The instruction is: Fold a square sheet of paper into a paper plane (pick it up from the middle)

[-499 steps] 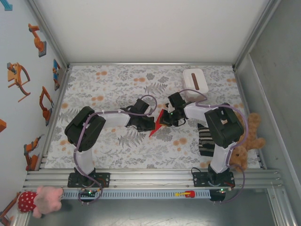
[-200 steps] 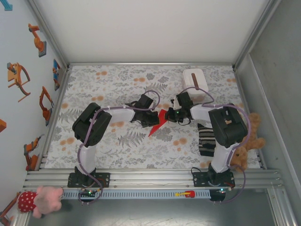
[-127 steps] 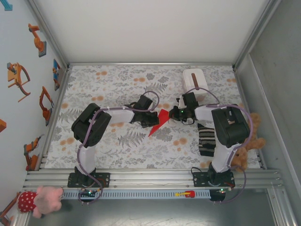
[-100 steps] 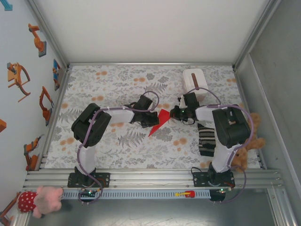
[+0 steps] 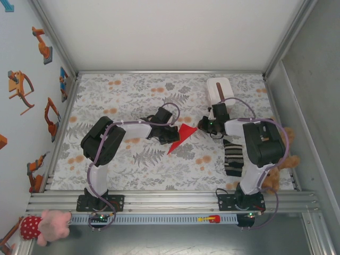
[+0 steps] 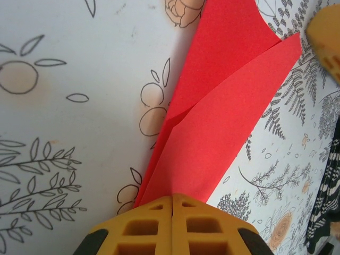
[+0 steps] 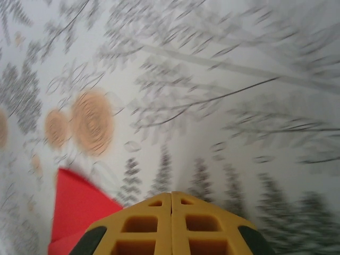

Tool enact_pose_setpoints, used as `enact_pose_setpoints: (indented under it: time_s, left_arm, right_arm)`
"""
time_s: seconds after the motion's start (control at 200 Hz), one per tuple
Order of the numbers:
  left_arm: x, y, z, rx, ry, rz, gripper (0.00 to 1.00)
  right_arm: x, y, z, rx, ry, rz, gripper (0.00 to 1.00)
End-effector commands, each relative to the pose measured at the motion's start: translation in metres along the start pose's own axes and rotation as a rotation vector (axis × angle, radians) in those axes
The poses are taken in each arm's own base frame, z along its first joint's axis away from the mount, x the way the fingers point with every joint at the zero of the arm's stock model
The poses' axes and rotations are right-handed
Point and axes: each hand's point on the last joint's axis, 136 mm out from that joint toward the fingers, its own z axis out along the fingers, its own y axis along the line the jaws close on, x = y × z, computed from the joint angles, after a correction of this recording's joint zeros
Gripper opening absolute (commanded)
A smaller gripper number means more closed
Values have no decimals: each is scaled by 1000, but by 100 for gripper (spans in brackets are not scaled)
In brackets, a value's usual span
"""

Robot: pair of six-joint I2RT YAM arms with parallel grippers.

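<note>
Table (image 5: 133,170): a cloth with grey leaves and orange flowers covers it, and white walls stand around it.
Left wall: orange robot-arm pictures (image 5: 21,87) are stuck on it.
Red paper (image 5: 182,137): it lies near the middle of the table, folded into a long thin shape. The sharp tip points to the near edge. The wide end points to the far right corner. In the left wrist view one flap lies over another, with a fold line between them.
Left gripper (image 5: 173,136): it is at the left side of the red paper. Its yellow fingers (image 6: 143,228) are pressed tight together with no gap. Their tips sit on the paper where it gets narrow. I cannot tell if they pinch it or only press on it.
Right gripper (image 5: 203,126): it is just beside the wide end of the paper, on the right. Its fingers (image 7: 143,226) are closed too, with nothing between them. The right wrist view is blurry, and a red corner shows low on the left.
White box (image 5: 220,90): it sits by the far edge, toward the right, with a dark slot on top.
Striped cloth (image 5: 232,154): it lies near the right edge, by the right arm.
Brown teddy (image 5: 281,156): it sits just past the right edge.
Pink toy (image 5: 50,223): it lies past the near left corner.
</note>
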Motion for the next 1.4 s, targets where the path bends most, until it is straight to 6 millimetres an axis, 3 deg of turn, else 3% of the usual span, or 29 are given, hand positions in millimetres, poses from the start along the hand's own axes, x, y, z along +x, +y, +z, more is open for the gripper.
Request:
enact_pose_setpoints:
  time_s: [0.0, 0.195, 0.3, 0.396, 0.526, 0.696, 0.906, 1.137, 1.392]
  left_arm:
    - [31, 31, 3, -123, 121, -30, 5]
    - [12, -2, -15, -38, 63, 12, 17]
    - [-3, -22, -39, 12, 0, 28, 30]
    - [-15, -23, -66, 11, -73, 35, 40]
    - [-25, 0, -105, -83, -173, 41, 54]
    - [-30, 48, -157, -274, -313, 30, 78]
    - [-27, 90, -202, -415, -408, 15, 100]
    - [-23, 118, -238, -527, -463, 25, 96]
    - [-16, 131, -250, -541, -489, 37, 96]
  right_arm:
    - [-10, -9, -17, 53, -64, 5, 7]
    - [-5, 14, -40, -18, -72, 0, 11]
    - [6, 31, -53, -34, -53, -20, 14]
    - [20, 40, -62, -10, -25, -24, 22]
    - [43, 52, -66, 57, 24, -37, 34]
    - [64, 69, -69, 165, 40, -28, 44]
    - [81, 96, -58, 279, 34, -6, 55]
    - [79, 108, -46, 367, -12, 16, 60]
    - [82, 104, -29, 426, -15, 97, 58]
